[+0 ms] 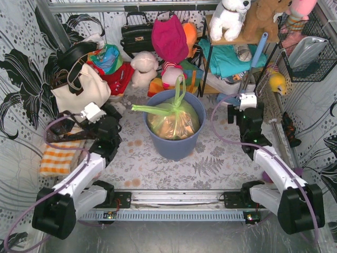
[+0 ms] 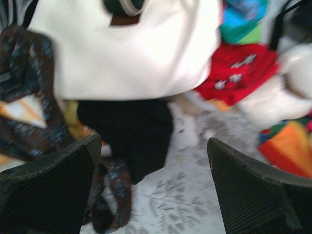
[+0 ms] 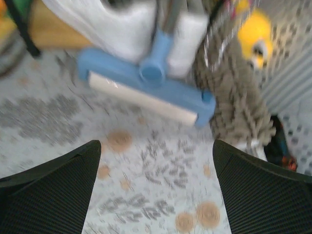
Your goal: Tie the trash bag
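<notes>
The trash bag (image 1: 174, 118) is seated in the blue bin (image 1: 176, 150) mid-counter (image 1: 210, 158), its neck gathered and two tails left sticking out. The tying is judged all but done. The left tool (image 2: 153, 141) and right tool (image 3: 156, 144) are spread wide with nothing pinched, well apart on either side of the bag. Should the knot be slack, both tails must be regrasped and pulled.

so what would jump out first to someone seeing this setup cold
The light-green trash bag sitting in the blue-grey bin dead centre, one plastic tail sticking left and a loop standing up. Behind it, clutter fills the back: a white tote at left, a black handbag, a white plush toy on the shelf. Both arms flank the bin, left gripper and right gripper open and empty.
</notes>
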Robot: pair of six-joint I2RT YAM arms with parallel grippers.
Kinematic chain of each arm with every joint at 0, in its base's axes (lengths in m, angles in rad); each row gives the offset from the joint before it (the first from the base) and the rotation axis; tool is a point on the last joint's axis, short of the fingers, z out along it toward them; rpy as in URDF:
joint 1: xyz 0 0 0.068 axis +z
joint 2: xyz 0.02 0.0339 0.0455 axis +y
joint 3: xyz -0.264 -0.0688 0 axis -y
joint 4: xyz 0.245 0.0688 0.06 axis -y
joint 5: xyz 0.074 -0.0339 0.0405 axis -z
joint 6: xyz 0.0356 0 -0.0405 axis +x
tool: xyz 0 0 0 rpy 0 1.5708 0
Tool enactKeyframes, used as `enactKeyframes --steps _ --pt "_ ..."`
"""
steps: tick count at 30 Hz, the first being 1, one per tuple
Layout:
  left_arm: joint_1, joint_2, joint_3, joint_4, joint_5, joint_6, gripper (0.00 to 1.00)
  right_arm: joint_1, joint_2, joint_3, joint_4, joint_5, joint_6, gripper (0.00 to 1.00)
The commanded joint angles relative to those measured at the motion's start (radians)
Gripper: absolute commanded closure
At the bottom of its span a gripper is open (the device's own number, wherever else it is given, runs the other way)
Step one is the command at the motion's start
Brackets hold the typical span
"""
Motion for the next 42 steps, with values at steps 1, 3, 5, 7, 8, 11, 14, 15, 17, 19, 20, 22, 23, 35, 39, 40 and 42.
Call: enactKeyframes --steps 1,3,5,7,8,11,14,15,17,19,20,22,23,35,39,40,42 --pt "0.011 0.082 -0.112 0.271 -0.147 0.017 0.02 -0.087 0.038 -0.143 0.194 -0.014 0.114 0.03" --pt "0.011 0.135 -0.164 0.379 -0.134 0.070 0.02 -0.141 0.065 -0.207 0.267 -0.020 0.145 0.03" --pt "0.013 0.193 -0.196 0.467 -0.127 0.113 0.02 -0.177 0.089 -0.262 0.348 -0.022 0.158 0.03" --pt "0.015 0.275 -0.227 0.579 -0.105 0.171 0.02 -0.192 0.123 -0.304 0.429 -0.005 0.138 0.03" --pt "0.016 0.308 -0.233 0.624 -0.098 0.199 0.02 -0.195 0.141 -0.315 0.455 0.012 0.126 0.03" --pt "0.020 0.395 -0.246 0.726 -0.078 0.252 0.02 -0.207 0.200 -0.347 0.539 0.028 0.114 0.03" --pt "0.033 0.420 -0.241 0.730 -0.024 0.272 0.02 -0.211 0.267 -0.397 0.677 0.010 0.120 0.03" --pt "0.046 0.421 -0.245 0.748 0.028 0.267 0.02 -0.210 0.284 -0.397 0.711 0.003 0.115 0.03" --pt "0.082 0.447 -0.286 0.841 0.155 0.260 0.02 -0.212 0.303 -0.381 0.715 -0.014 0.111 0.03" --pt "0.101 0.466 -0.282 0.852 0.263 0.276 0.02 -0.212 0.318 -0.360 0.686 -0.038 0.106 0.03" --pt "0.108 0.463 -0.274 0.824 0.310 0.280 0.02 -0.212 0.319 -0.361 0.686 -0.068 0.099 0.03" --pt "0.115 0.466 -0.276 0.835 0.345 0.290 0.02 -0.212 0.316 -0.388 0.756 -0.132 0.124 0.03" --pt "0.119 0.460 -0.283 0.835 0.370 0.290 0.02 -0.212 0.323 -0.408 0.813 -0.171 0.137 0.03" --pt "0.178 0.513 -0.363 1.022 0.632 0.329 0.02 -0.212 0.511 -0.427 1.022 -0.266 0.093 0.03" --pt "0.177 0.511 -0.361 1.012 0.571 0.309 0.02 -0.218 0.511 -0.417 1.004 -0.215 0.122 0.03" --pt "0.177 0.508 -0.358 0.996 0.576 0.305 0.02 -0.218 0.515 -0.421 1.021 -0.206 0.114 0.03" --pt "0.186 0.510 -0.342 0.973 0.594 0.299 0.02 -0.218 0.513 -0.420 1.018 -0.206 0.116 0.03"
